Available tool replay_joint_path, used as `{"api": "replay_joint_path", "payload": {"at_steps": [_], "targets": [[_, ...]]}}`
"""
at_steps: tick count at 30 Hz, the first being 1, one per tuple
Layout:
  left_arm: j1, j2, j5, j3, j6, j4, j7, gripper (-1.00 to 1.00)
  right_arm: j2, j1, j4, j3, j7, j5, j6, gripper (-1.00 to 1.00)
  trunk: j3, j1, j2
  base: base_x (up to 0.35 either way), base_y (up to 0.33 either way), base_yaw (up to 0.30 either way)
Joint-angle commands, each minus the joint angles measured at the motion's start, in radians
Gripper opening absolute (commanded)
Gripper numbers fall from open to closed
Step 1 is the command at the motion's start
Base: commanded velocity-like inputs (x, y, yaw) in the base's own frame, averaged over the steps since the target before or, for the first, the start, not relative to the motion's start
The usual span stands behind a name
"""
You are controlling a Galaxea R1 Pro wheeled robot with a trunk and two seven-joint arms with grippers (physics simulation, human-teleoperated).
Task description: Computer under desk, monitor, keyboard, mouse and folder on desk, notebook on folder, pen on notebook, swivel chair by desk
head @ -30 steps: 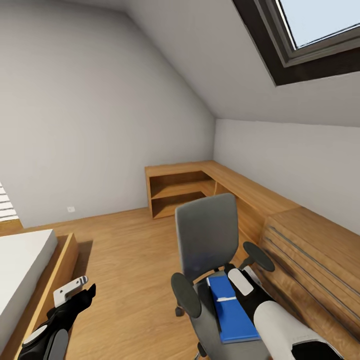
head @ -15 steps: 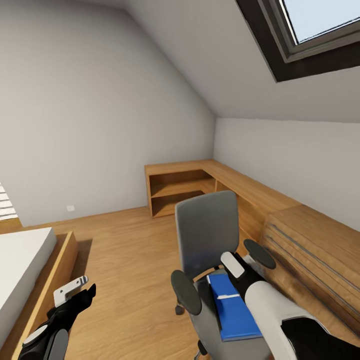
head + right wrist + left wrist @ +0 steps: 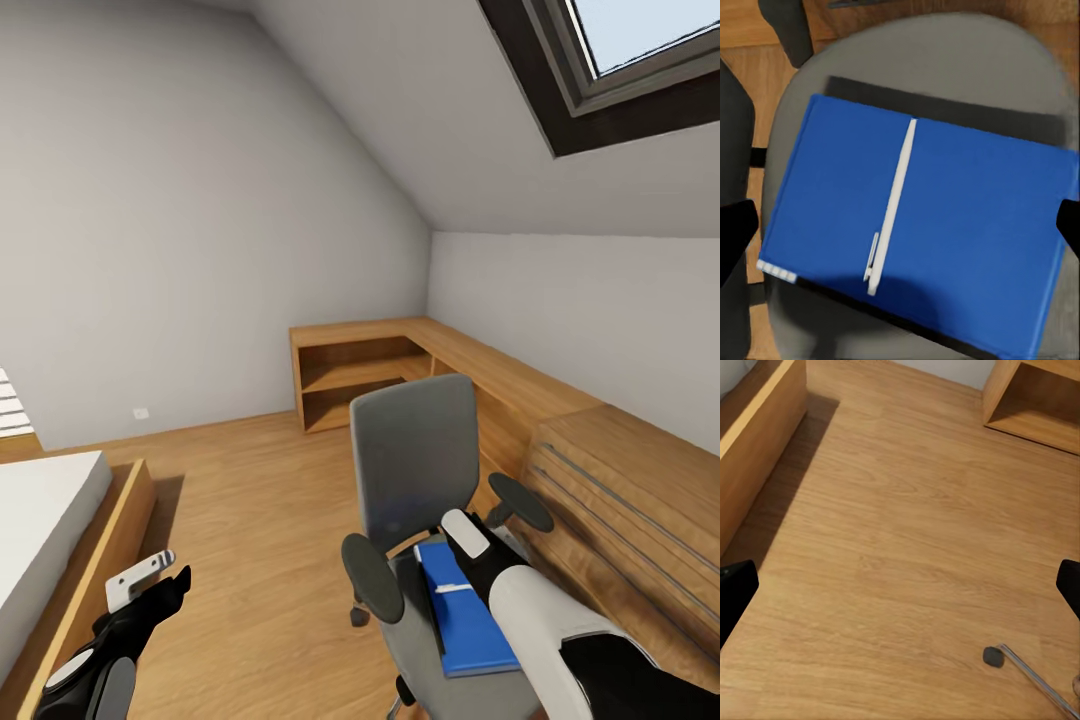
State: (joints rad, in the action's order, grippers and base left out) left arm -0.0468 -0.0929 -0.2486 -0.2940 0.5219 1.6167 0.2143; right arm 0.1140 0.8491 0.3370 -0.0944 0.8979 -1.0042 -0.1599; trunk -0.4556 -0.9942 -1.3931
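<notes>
The swivel chair (image 3: 412,462) stands mid-room, its grey seat (image 3: 930,52) carrying the blue folder (image 3: 462,615) with its black spine. A white pen (image 3: 452,589) lies on top of the folder (image 3: 967,225), and in the right wrist view the pen (image 3: 894,210) runs across the cover. My right gripper (image 3: 466,535) hovers just above the folder's far end near the chair back, open, its dark fingertips (image 3: 735,234) wide apart either side of the folder. My left gripper (image 3: 142,583) hangs open and empty over the wood floor (image 3: 900,547) beside the bed.
A wood L-shaped shelf unit (image 3: 360,370) runs along the far and right walls, with a slatted wood chest (image 3: 620,500) close to the chair's right. The bed frame (image 3: 95,560) is at left. A chair castor (image 3: 994,656) shows on the floor.
My right gripper has moved a little further over the folder toward the chair back. The left arm is as before. The view has shifted slightly.
</notes>
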Motion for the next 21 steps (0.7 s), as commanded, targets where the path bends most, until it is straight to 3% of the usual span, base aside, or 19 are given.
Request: {"api": "replay_joint_path", "payload": {"at_steps": [1,3,8,21], "targets": [[-0.001,-0.001,-0.011,-0.001,0.004,0.001,0.007,1.00,0.000,0.001,0.001,-0.009,0.018,-0.010,-0.010,1.00,-0.004,-0.004,-0.008,0.000,0.000,0.000],[-0.001,-0.001,-0.011,-0.001,0.004,0.002,0.007,1.00,0.002,0.001,0.006,-0.013,0.097,-0.010,-0.020,1.00,-0.011,-0.012,-0.022,0.000,0.000,0.000],[-0.001,-0.001,-0.011,-0.001,0.004,0.002,0.007,1.00,0.003,0.001,0.011,-0.017,0.173,-0.009,-0.058,1.00,-0.026,-0.031,-0.057,0.000,0.000,0.000],[-0.001,-0.001,-0.011,-0.001,0.004,0.002,0.007,1.00,0.001,0.001,0.011,-0.016,0.172,-0.009,-0.063,1.00,-0.067,-0.081,-0.148,0.000,0.000,0.082]]}}
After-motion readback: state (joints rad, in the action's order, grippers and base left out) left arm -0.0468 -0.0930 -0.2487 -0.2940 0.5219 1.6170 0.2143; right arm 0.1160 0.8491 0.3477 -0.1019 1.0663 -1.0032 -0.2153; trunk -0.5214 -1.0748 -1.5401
